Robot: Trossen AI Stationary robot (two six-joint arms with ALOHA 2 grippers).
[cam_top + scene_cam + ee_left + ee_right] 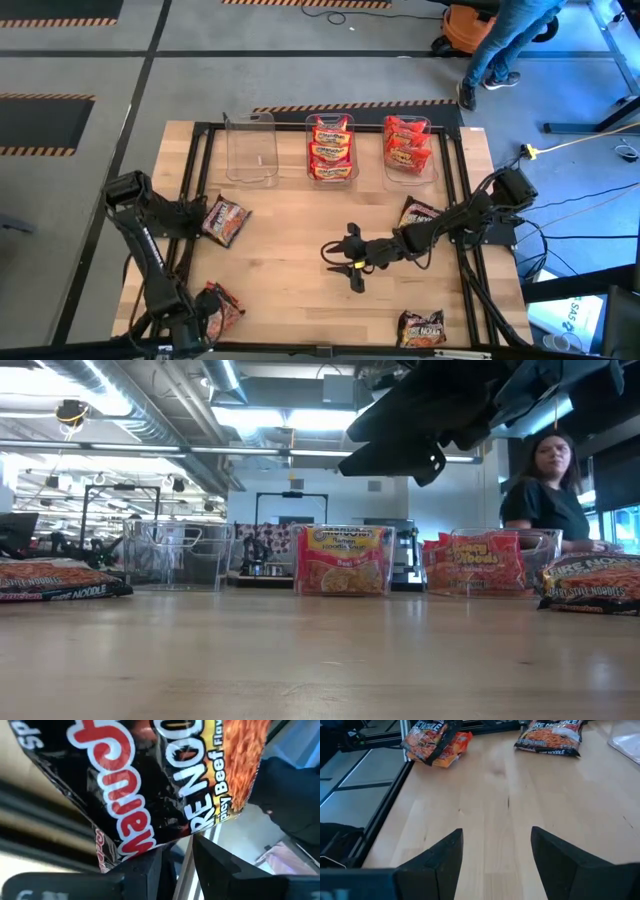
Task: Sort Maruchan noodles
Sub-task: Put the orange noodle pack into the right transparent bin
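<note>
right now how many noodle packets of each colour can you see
dark brown-black packets: 4, none in a bin
orange-yellow packets: 4, in the middle bin
red packets: 3 as far as the stack shows, in the right bin, plus 1 loose under a dark packet
total: 12

We are seeing three clear bins [251,150] sitting along the far edge of the wooden desk [300,290], and a person [548,490] standing beyond the desk's far edge.
</note>
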